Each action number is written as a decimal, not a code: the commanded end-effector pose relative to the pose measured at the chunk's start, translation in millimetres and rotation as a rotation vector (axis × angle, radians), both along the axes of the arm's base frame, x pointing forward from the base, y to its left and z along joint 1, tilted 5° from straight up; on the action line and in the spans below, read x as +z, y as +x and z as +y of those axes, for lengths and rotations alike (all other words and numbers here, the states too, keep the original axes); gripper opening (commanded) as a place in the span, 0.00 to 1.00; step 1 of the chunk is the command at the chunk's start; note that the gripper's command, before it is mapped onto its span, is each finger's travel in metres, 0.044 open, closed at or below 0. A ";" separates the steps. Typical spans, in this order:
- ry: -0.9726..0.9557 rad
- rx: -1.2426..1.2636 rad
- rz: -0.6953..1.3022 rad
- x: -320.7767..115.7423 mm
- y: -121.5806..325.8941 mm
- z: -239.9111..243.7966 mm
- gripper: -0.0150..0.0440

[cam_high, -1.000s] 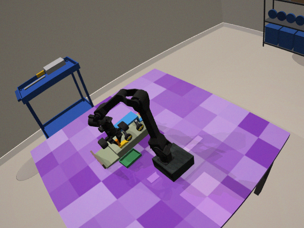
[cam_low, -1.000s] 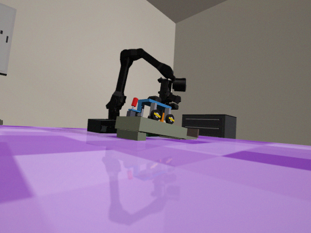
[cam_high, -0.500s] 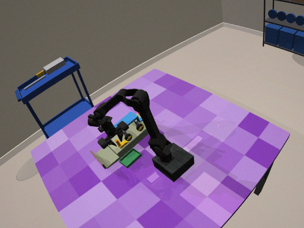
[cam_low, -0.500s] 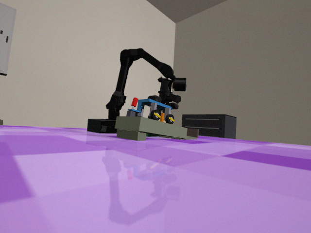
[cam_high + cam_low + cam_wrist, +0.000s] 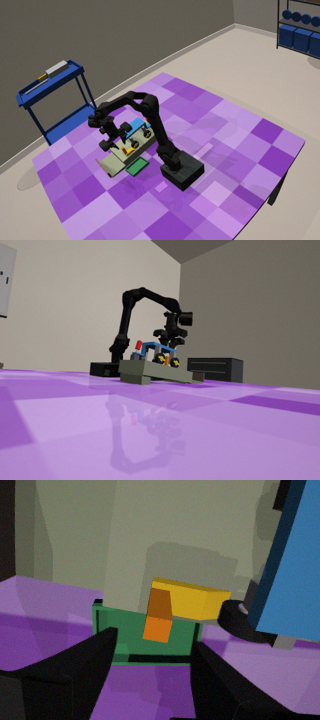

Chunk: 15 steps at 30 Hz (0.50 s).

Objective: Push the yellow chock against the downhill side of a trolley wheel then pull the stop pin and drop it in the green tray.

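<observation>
From where I stood, the blue trolley (image 5: 135, 126) (image 5: 155, 344) (image 5: 290, 580) sat on the grey-green ramp (image 5: 140, 149) (image 5: 165, 373) (image 5: 200, 510), with 2 wheels showing on its tray side. The yellow chock (image 5: 130, 151) (image 5: 192, 602) lay on the ramp just downhill of the trolley, and its near end looked to be touching the trolley's lower wheel (image 5: 134, 144) (image 5: 237, 620). Its orange handle (image 5: 123, 149) (image 5: 166, 360) (image 5: 157, 630) stood upright.

The black gripper (image 5: 121, 146) (image 5: 168, 346) (image 5: 154, 642) hung over the trolley's downhill end, pointing down, its 2 fingers partly spread with nothing pinched between them. I saw the handle unclasped below them.

At the trolley's uphill end the red-headed stop pin (image 5: 147, 120) (image 5: 138, 345) was in place, its head up. The green tray (image 5: 133, 174) (image 5: 156, 378) (image 5: 125, 661) lay on the purple checkered tabletop (image 5: 170, 222) (image 5: 165, 441) (image 5: 145, 695), downhill and to one side of the trolley. The arm's black base (image 5: 195, 171) (image 5: 96, 369) stood apart from the trolley, on that same tray side.
</observation>
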<state>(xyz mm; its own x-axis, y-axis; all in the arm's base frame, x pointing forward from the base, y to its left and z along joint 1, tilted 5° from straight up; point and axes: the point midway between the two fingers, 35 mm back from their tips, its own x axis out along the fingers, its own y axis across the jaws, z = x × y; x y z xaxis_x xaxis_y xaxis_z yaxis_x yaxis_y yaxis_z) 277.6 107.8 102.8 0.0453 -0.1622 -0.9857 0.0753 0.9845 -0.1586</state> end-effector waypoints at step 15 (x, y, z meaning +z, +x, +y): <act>0.071 0.200 -0.093 30.9 26.1 -15.2 0.58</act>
<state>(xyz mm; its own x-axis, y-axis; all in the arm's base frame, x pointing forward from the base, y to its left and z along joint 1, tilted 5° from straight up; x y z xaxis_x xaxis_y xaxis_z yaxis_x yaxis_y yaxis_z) 297.4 103.2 126.0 0.1359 -0.0787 -0.9876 -0.0198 0.9964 -0.0821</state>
